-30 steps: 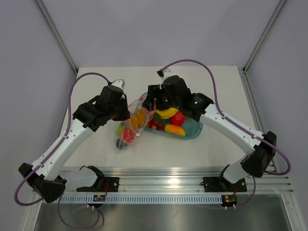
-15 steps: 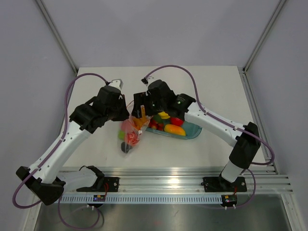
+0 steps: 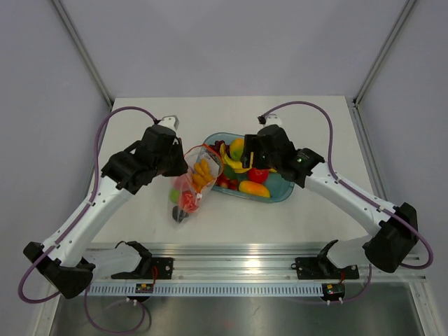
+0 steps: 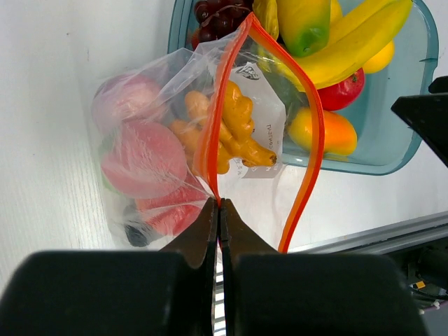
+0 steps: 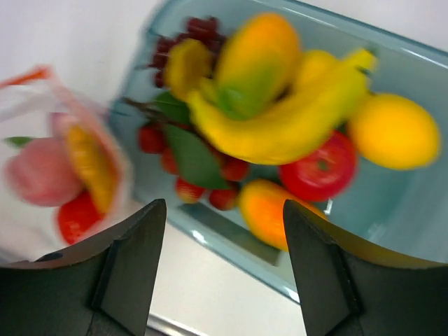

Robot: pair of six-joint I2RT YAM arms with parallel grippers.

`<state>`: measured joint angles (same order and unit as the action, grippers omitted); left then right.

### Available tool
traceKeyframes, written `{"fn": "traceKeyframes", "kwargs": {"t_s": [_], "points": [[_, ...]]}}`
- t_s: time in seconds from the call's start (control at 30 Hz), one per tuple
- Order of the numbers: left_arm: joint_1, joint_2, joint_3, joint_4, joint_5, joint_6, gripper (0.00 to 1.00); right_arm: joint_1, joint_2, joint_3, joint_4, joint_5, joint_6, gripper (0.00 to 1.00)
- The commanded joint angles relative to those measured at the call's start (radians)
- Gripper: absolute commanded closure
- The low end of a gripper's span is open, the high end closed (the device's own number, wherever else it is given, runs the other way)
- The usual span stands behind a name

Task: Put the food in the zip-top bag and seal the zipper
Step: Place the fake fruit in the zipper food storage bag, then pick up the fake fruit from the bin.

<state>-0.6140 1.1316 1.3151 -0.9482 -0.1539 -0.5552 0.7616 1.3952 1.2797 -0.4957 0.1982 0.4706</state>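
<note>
The clear zip-top bag (image 3: 190,183) lies left of the blue-tinted tray (image 3: 281,189) and holds red, orange, green and dark toy food. My left gripper (image 4: 219,201) is shut on the bag's orange-red zipper (image 4: 309,147) at its left side; the mouth gapes open toward the tray. In the left wrist view the bag (image 4: 150,161) shows a red piece, a pink piece and orange pieces inside. My right gripper (image 5: 222,206) is open and empty above the tray (image 5: 399,203), which holds a banana (image 5: 294,122), red apple (image 5: 323,170), grapes and other fruit.
The tray lies well below my right fingers (image 5: 318,241). The aluminium rail (image 3: 266,262) runs along the table's near edge. White table shows behind and to the right of the tray.
My right gripper has pulled back from the bag's mouth to above the tray and is empty. An orange piece now lies in the bag. The left gripper keeps its hold.
</note>
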Motion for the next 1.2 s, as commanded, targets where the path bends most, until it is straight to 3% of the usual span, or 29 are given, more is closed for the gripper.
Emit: {"fn": "traceKeyframes", "kwargs": {"t_s": [0.0,0.1,0.2,0.3,0.6,0.77,0.97,1.17], "points": [[0.003,-0.018,-0.001,0.051,0.001,0.005,1.0,-0.074,-0.067,-0.136,-0.023,0.101,0.025,0.26],[0.002,-0.023,-0.007,0.06,0.005,0.005,1.0,-0.131,-0.088,-0.236,0.005,0.049,0.004,0.23],[0.002,-0.02,-0.008,0.062,0.01,0.001,1.0,-0.14,-0.044,-0.253,-0.007,-0.009,-0.035,0.16],[0.002,-0.016,-0.01,0.066,0.017,0.003,1.0,-0.139,0.016,-0.253,-0.017,-0.017,-0.046,0.14],[0.002,-0.021,-0.011,0.066,0.024,0.006,1.0,-0.14,0.088,-0.338,0.298,0.041,-0.102,0.12],[0.002,-0.024,-0.016,0.069,0.017,0.006,1.0,-0.14,0.166,-0.313,0.353,0.056,-0.11,0.1],[0.002,-0.021,-0.023,0.084,0.033,0.003,1.0,-0.142,0.231,-0.298,0.391,0.118,-0.109,0.12],[0.002,-0.015,-0.037,0.092,0.045,0.005,1.0,-0.14,0.212,-0.361,0.483,0.135,-0.095,0.2]]}}
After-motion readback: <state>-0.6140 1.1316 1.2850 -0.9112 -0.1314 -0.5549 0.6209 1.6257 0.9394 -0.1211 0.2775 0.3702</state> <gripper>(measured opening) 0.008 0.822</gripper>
